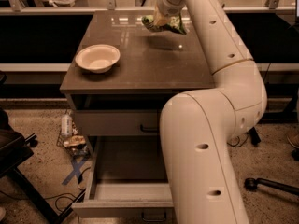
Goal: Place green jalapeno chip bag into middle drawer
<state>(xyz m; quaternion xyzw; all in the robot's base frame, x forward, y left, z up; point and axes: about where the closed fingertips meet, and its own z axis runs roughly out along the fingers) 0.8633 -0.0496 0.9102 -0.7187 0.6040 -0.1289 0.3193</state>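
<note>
The green jalapeno chip bag [169, 26] hangs tilted in the air above the back middle of the brown table top [140, 64], with its shadow on the surface beneath it. My gripper [161, 20] is at the top of the bag and is shut on it; the wrist hides most of the fingers. The middle drawer [122, 191] stands pulled out low under the table, its flat tray showing, with a dark bar handle at its front edge. My large white arm covers the drawer's right part.
A round cream-white bowl [97, 58] sits on the table's left side. A shut grey drawer front [112, 122] is above the open drawer. Clutter [71, 136] and a blue floor mark [74, 171] lie left of the cabinet. A dark stand [21, 171] is at the lower left.
</note>
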